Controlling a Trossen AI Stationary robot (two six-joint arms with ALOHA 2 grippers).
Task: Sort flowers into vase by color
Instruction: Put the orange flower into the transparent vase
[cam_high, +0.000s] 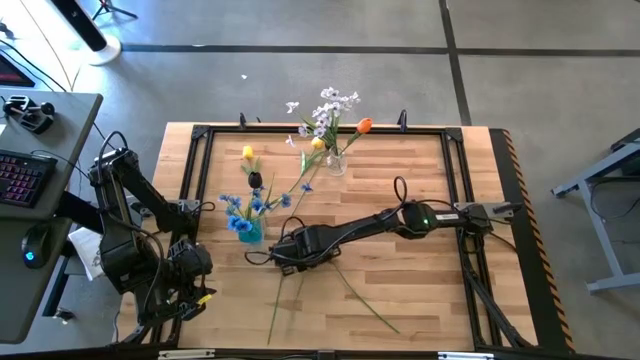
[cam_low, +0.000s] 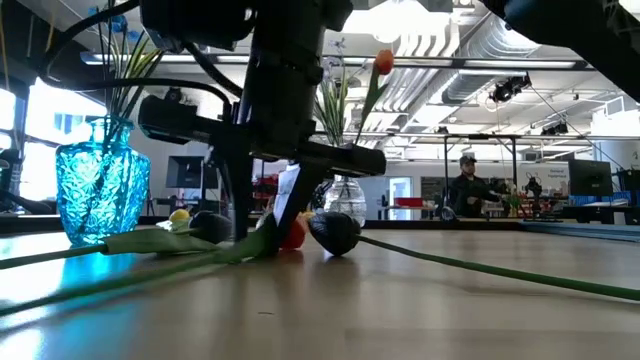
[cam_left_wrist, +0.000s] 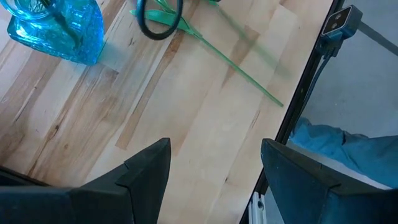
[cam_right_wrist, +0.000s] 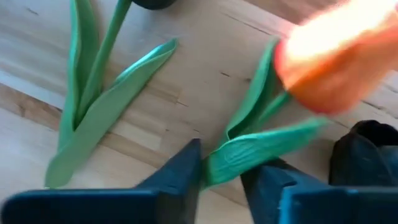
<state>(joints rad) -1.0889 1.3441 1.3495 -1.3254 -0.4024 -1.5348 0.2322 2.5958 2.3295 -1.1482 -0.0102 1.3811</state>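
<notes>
- While the right jaws (cam_right_wrist: 221, 171) pinch the orange tulip (cam_right_wrist: 339, 59) by its leaves just behind the head, lift it straight off the counter (cam_high: 420, 280) so the long stem trails clear.
- Right jaws: nearly closed on green leaf.
- Left jaws (cam_left_wrist: 214, 168): spread wide, holding nothing, above bare counter, the blue vase (cam_left_wrist: 59, 31) well beyond.

A desk (cam_high: 45, 150) stands left of the wooden table (cam_high: 400, 270), bearing a keyboard (cam_high: 22, 178) and mouse (cam_high: 33, 247). Beyond the table, a person (cam_low: 468, 186) sits in the room.
</notes>
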